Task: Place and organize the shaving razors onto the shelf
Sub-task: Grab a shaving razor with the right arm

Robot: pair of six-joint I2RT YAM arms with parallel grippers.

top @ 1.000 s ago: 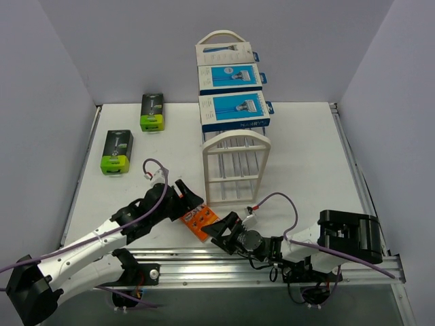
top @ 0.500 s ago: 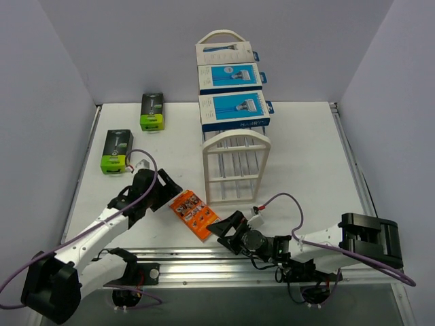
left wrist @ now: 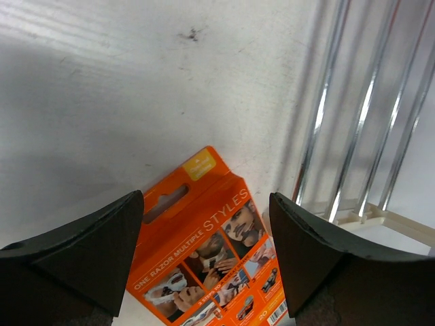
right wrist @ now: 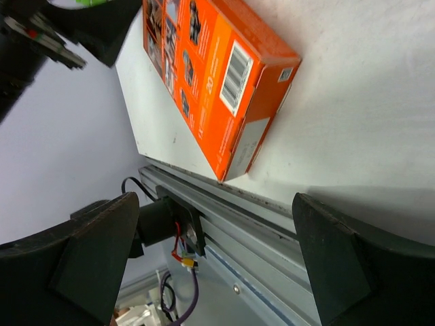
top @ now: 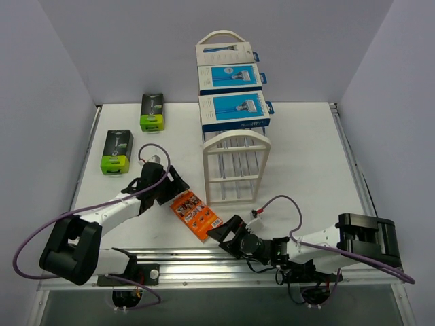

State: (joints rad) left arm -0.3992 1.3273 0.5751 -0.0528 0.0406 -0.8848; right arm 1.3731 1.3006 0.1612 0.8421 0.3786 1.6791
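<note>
Orange box (top: pixel 196 214): being left flat on the table (top: pixel 306 156), near-left of the shelf (top: pixel 236 144).
Left gripper (top: pixel 175 187): being brought back to the box's far end, jaws spread, nothing pinched.
Right gripper (top: pixel 219 234): being held spread at the near end.
Meaning: a fresh grasp is probably being prepared.

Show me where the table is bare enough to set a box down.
Widest bare patch: table right of the shelf, out to its right edge. Narrower strip between the green boxes and the shelf. Crowded: near edge, orange box between left gripper and right gripper.
</note>
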